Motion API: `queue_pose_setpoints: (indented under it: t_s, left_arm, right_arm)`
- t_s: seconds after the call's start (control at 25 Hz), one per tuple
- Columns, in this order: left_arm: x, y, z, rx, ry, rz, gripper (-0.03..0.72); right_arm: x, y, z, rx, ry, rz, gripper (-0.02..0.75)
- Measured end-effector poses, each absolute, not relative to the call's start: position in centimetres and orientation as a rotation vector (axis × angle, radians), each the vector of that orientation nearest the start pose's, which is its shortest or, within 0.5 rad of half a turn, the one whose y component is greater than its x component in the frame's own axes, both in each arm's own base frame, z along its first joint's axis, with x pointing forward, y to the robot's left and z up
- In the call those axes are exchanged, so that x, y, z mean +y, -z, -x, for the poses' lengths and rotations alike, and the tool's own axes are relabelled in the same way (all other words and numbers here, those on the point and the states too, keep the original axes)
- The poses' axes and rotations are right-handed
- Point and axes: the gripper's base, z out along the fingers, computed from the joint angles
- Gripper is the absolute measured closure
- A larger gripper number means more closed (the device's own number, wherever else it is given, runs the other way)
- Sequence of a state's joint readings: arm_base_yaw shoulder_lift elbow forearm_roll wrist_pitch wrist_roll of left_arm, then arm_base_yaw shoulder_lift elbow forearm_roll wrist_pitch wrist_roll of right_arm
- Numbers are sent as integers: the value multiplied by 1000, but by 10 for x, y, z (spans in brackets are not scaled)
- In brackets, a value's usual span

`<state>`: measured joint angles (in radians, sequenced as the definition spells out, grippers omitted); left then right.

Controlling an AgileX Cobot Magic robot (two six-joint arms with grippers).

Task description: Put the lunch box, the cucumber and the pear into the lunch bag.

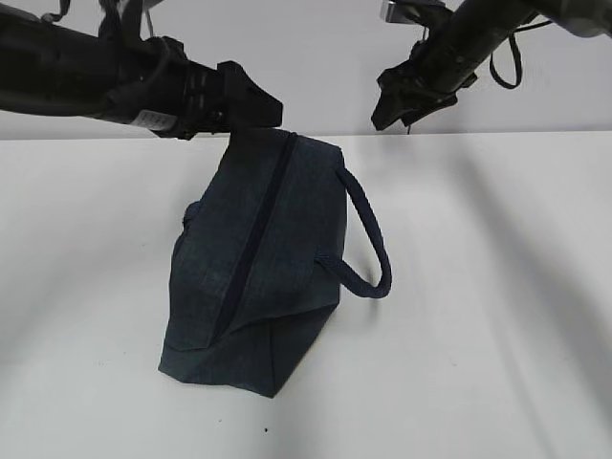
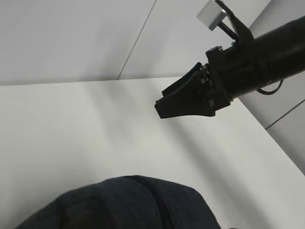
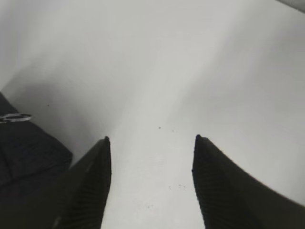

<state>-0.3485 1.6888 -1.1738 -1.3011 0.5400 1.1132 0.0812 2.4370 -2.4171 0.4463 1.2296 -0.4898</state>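
The dark navy lunch bag (image 1: 253, 268) lies on the white table, its long zipper (image 1: 256, 239) running as a dark line along the top and its strap handle (image 1: 371, 239) looping out to the right. My left gripper (image 1: 263, 105) hovers just above the bag's far end; its own fingers do not show in the left wrist view, where only the bag's top (image 2: 128, 205) appears. To the right, my right gripper (image 3: 151, 138) hangs open over bare table with nothing between its fingers, the bag's edge (image 3: 24, 152) and metal ring pull (image 3: 16, 117) beside it. The lunch box, cucumber and pear are out of view.
The white table (image 1: 497, 316) spreads around the bag, and a pale wall (image 1: 316, 67) rises behind its far edge. The right arm (image 2: 257, 62) crosses the upper right of the left wrist view.
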Motion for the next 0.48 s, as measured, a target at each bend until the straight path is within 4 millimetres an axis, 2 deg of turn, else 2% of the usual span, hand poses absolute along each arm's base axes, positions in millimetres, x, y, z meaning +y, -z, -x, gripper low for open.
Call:
queue_pose_setpoints:
  t_s: [0.12,0.32,0.48]
  left_arm:
    - [-159,-281,-338,2100,819,-496,202]
    - [-126,-303,-338,2047,723,-463,201]
    - [-103,-315,-336,2027,618,-485,201]
  right_arm:
    - [74,-248,-521,2561,-416,561,314]
    - [69,-251,-521,2609,-371,435,349]
    - [69,-273,-515,2584,-375,375,364]
